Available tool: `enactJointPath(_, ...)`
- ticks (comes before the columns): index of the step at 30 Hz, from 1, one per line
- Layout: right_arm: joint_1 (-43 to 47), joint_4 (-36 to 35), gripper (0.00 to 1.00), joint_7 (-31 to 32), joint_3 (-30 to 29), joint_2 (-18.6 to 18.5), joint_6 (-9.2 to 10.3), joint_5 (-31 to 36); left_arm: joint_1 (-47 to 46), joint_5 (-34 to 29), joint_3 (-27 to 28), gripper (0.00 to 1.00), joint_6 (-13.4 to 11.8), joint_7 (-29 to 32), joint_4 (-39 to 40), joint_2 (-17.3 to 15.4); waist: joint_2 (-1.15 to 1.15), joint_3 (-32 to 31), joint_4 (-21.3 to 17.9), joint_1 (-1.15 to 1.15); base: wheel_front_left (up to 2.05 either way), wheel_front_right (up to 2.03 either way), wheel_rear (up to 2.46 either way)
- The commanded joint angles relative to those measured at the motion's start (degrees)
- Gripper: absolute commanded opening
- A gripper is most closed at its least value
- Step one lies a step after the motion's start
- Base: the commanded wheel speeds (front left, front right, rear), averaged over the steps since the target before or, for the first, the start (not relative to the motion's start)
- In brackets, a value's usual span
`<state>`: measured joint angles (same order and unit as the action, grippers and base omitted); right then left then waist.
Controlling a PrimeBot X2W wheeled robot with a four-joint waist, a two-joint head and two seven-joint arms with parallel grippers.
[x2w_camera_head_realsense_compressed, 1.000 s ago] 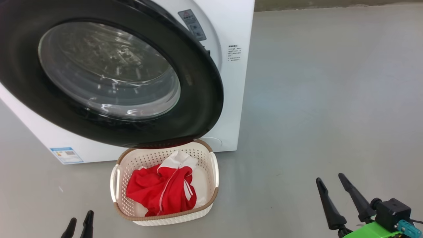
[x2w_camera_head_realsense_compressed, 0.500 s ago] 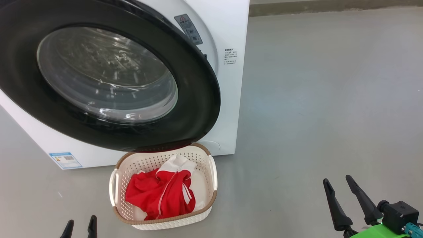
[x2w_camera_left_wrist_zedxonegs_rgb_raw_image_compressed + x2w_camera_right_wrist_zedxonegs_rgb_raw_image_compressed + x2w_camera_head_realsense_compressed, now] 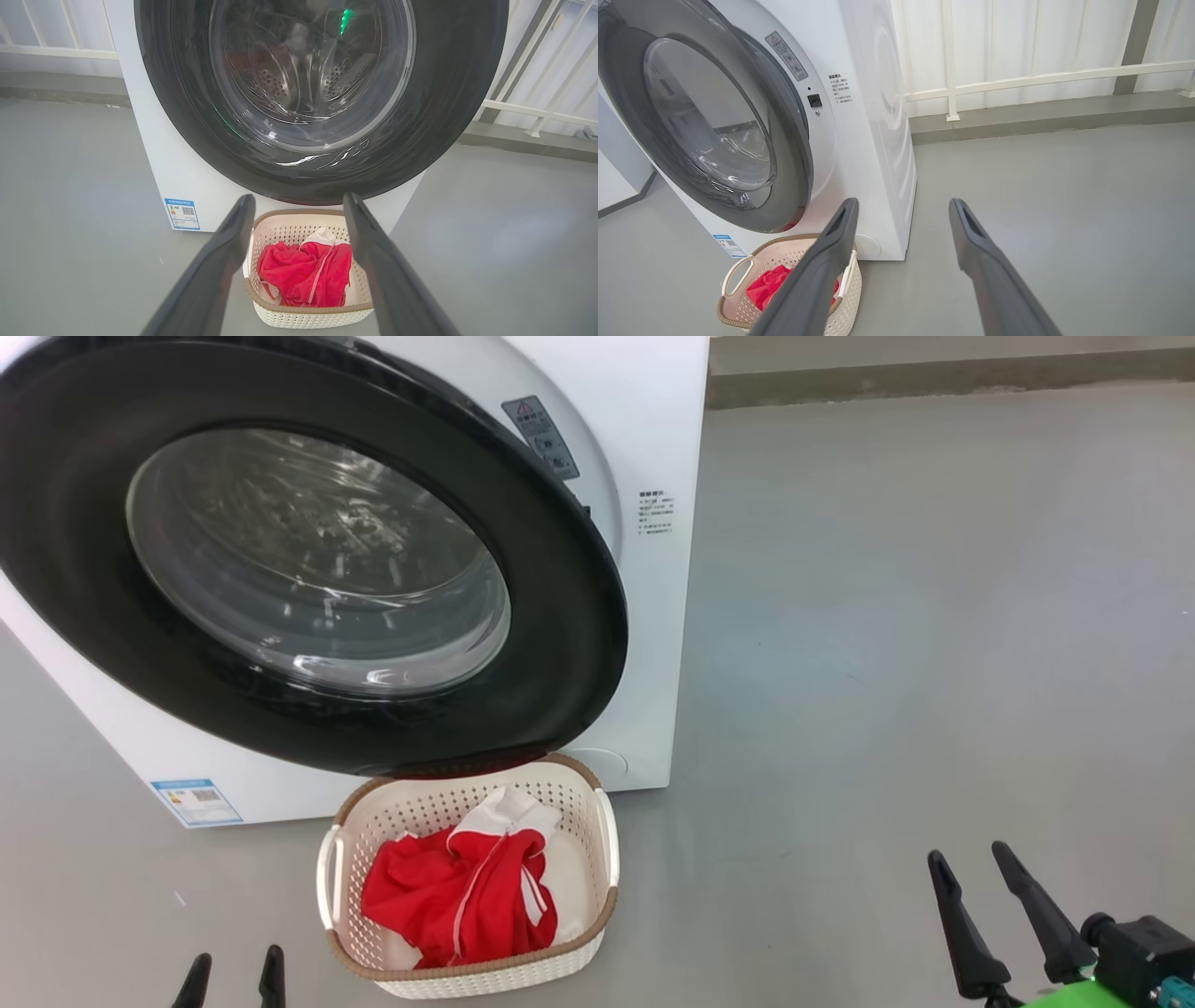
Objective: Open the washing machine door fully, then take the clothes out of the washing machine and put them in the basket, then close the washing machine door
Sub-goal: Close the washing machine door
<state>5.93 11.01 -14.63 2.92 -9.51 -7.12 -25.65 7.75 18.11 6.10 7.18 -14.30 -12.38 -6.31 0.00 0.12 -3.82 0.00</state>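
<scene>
The washing machine (image 3: 653, 420) stands at the left, and the washing machine door (image 3: 560, 616) hangs ajar over its opening, its black rim overhanging the basket's far end. In the right wrist view a gap shows between the door (image 3: 794, 154) and the machine's front. The basket (image 3: 467, 980) sits on the floor under the door, with the red and white clothes (image 3: 448, 896) bundled inside. My left gripper (image 3: 233, 966) is open and empty just left of the basket's near end. My right gripper (image 3: 971, 863) is open and empty, well to the right of the basket.
Bare grey floor (image 3: 934, 663) spreads to the right of the machine. A low kerb (image 3: 934, 373) and a white railing (image 3: 1017, 79) run along the back. A blue label (image 3: 196, 801) marks the machine's lower left corner.
The head camera has shifted, so machine, basket and grippers sit a little lower in the picture. The door's angle looks unchanged, and both grippers remain open.
</scene>
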Motion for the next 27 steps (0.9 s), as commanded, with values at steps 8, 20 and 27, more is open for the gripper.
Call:
enactJointPath(8,1.33,-1.29,1.00,-0.37,0.78,-1.22,-0.36,0.15,-0.16,-3.08,2.22,1.00,0.31,-0.70,2.78,0.63,0.00,-0.85,0.52,0.00,0.00,0.00,0.00)
enactJointPath(20,1.68,-1.27,1.00,-0.37,0.40,-0.65,-0.36,0.53,-0.28,-3.97,1.90,1.00,0.31,-0.70,2.98,1.13,0.00,-0.72,0.94,0.00,0.00,0.00,0.00)
enactJointPath(27,1.62,-1.39,1.00,-0.37,0.06,-0.36,-0.36,0.69,-0.46,-3.89,2.44,1.00,0.31,-0.70,3.17,1.11,0.00,-0.69,1.12,0.00,0.00,0.00,0.00)
